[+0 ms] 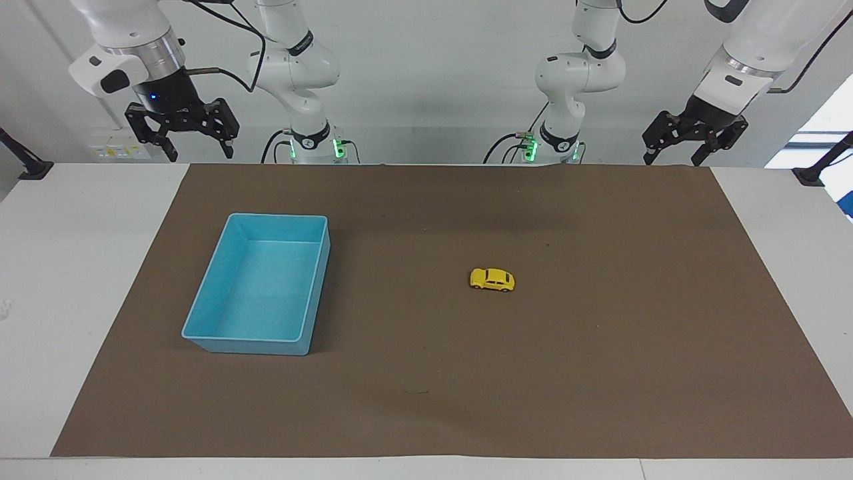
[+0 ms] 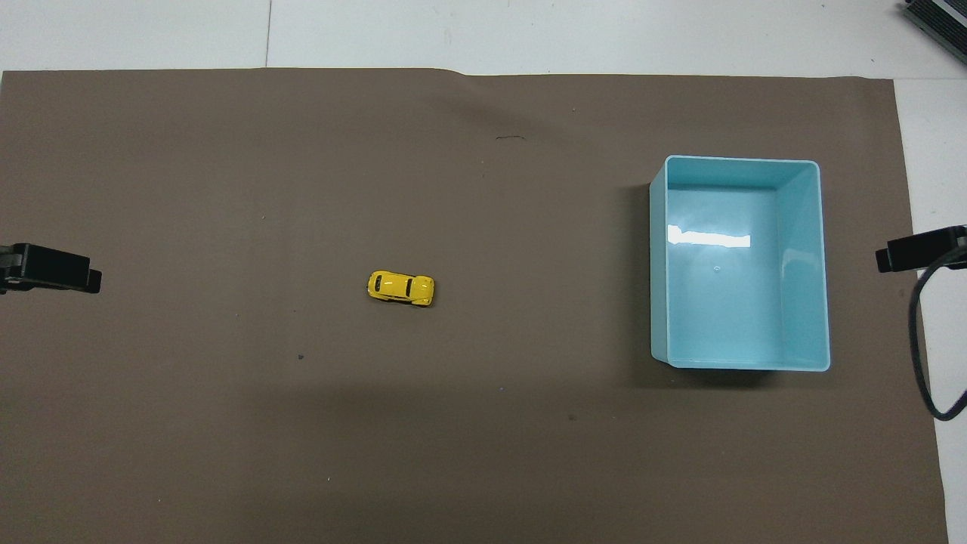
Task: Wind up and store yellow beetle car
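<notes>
The yellow beetle car (image 1: 492, 280) (image 2: 401, 288) stands on its wheels near the middle of the brown mat, untouched. The light blue bin (image 1: 246, 345) (image 2: 823, 264) sits empty toward the right arm's end of the table. My left gripper (image 1: 672, 160) hangs open with nothing in it, up in the air over the mat's edge at the robots' end. Over the mat's corner at the other arm's end, my right gripper (image 1: 200, 155) is likewise raised, open and empty. Both are well away from the car and the bin.
A brown mat (image 1: 600, 373) covers most of the white table (image 1: 60, 280). A black cable (image 2: 925, 355) loops down by the right gripper, beside the bin.
</notes>
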